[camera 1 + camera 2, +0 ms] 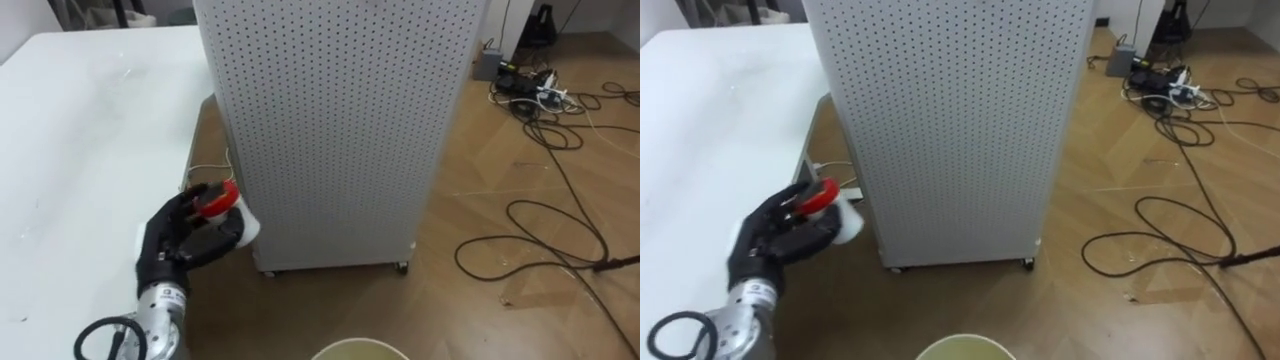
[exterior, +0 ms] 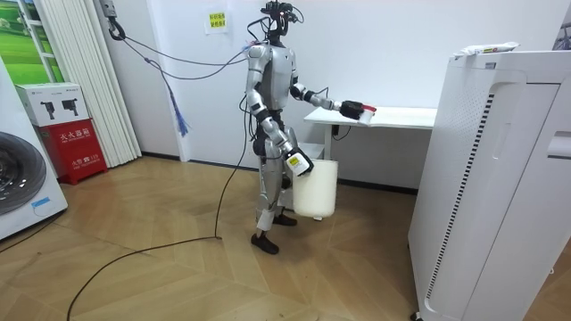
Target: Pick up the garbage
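Nearest me, at 6 o'clock in the eye views, I see the rim of one pale bucket (image 1: 355, 349). At 8 o'clock my left hand (image 1: 178, 245) is raised, palm facing inward, its dark fingers curled round one piece of garbage (image 1: 222, 203), white with a red cap, held in the air just off the bench (image 1: 80, 130) edge. Beyond it, one white perforated cabinet (image 1: 330, 130) stands on the floor. Cables (image 1: 540, 95) lie at 2 o'clock. The room view adds my right hand (image 2: 297, 163) low at the bucket's top; it holds the bucket off the floor.
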Tool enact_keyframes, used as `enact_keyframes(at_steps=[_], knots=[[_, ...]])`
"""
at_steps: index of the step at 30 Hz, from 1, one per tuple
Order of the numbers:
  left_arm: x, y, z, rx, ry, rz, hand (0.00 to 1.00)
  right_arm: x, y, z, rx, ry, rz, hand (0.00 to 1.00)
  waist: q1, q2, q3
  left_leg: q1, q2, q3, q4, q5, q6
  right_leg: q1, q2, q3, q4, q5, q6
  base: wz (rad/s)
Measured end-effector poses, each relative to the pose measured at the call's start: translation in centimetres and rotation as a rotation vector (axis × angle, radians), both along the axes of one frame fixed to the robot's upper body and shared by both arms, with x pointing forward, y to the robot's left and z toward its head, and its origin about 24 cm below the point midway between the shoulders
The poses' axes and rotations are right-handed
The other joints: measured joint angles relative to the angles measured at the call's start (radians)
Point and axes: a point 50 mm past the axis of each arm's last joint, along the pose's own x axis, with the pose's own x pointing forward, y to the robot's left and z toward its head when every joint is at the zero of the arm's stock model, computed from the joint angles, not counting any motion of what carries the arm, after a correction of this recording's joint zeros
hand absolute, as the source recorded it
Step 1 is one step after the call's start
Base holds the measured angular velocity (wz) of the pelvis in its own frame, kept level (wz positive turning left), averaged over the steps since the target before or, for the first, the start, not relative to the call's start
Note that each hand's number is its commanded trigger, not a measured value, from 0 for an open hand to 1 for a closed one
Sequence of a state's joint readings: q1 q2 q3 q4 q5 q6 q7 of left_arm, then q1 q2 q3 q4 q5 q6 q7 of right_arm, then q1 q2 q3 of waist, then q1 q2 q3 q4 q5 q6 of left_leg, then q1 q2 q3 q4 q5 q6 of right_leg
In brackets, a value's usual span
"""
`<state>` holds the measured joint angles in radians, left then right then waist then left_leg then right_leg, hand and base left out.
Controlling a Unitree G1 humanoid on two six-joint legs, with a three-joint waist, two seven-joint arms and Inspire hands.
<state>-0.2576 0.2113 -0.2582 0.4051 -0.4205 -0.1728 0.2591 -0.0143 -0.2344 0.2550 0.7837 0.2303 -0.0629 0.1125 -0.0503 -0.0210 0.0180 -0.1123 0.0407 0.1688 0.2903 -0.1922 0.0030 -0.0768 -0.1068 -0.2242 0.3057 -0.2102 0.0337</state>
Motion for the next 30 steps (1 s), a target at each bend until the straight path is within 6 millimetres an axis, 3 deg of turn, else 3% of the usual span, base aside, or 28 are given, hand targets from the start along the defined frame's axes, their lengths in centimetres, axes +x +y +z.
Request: enact_keyframes(at_steps=[4, 9, 14, 21, 30], knots=[[-0.9, -1.8, 0.7, -0.023, -0.044, -0.121, 1.0, 1.2, 0.4, 1.0, -0.001, -0.063, -0.017, 1.0, -0.002, 0.0, -0.0003, 0.0, 0.001, 0.014, -0.005, 0.0, 0.0, -0.003, 0.005, 0.008, -0.011, 0.003, -0.005, -0.08], [-2.0, -3.4, 0.0, -0.028, -0.029, -0.271, 1.0, 2.2, 0.3, 1.9, 0.0, -0.113, -0.03, 1.0, -0.002, 0.003, -0.0018, -0.004, 0.0, 0.019, -0.006, 0.0, 0.0, -0.009, 0.005, 0.015, -0.014, 0.005, -0.003, -0.05], [-2.7, -3.6, -0.6, -0.034, -0.013, -0.352, 1.0, 3.0, 0.3, 2.4, 0.015, -0.138, -0.047, 1.0, -0.002, 0.019, -0.0065, 0.002, 0.0, 0.019, -0.007, 0.0, 0.0, -0.005, 0.006, 0.028, -0.017, 0.006, -0.003, -0.01], [-3.8, -3.7, -1.6, -0.046, 0.024, -0.434, 1.0, 4.5, 0.1, 3.4, 0.028, -0.18, -0.031, 1.0, -0.005, 0.042, -0.0036, 0.001, 0.001, 0.019, -0.01, 0.0, 0.0, -0.009, 0.007, 0.026, -0.015, 0.006, -0.003, 0.0], [-4.0, -3.6, -1.9, -0.042, 0.042, -0.452, 1.0, 4.5, -0.5, 3.6, 0.016, -0.184, -0.033, 1.0, -0.005, 0.042, -0.0035, 0.001, 0.003, 0.021, -0.016, 0.0, 0.0, -0.012, 0.006, 0.024, -0.016, 0.006, -0.003, 0.0]])
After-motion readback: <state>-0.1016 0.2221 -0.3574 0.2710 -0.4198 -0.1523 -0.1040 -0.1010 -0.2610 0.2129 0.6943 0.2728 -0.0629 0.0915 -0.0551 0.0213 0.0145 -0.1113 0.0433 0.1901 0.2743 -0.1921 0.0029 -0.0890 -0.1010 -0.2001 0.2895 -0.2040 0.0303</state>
